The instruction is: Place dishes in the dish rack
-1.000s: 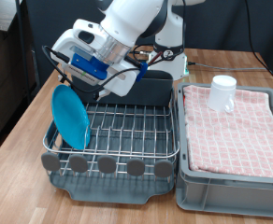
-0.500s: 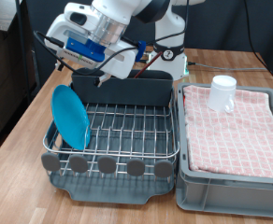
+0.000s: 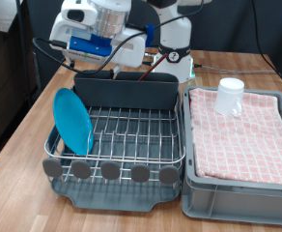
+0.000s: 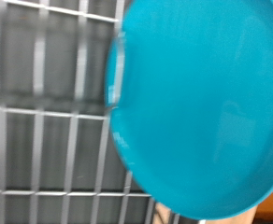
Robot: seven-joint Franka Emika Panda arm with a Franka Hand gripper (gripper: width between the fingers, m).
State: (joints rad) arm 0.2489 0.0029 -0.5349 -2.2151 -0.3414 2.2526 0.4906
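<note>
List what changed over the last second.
The arm and its pincer rose away from the blue plate toward the exterior view's top, leaving the plate behind. Unchanged: plate standing on edge in the dish rack, white cup upside down on the pink checked cloth.

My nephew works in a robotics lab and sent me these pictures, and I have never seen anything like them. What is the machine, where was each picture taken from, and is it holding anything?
The white machine is a robot arm. Its gripper is its two-fingered hand, raised above the dish rack. One picture comes from a camera standing off the arm. The other comes from a camera on the hand, looking down at the rack's wires.

A blue plate stands on edge in the rack, at the exterior view's left; it fills the right half or so of the wrist view. Nothing shows between the fingers there.

Right of the rack sits a grey crate lined with a pink checked cloth, with a white cup upside down on it. All rest on a wooden table.
</note>
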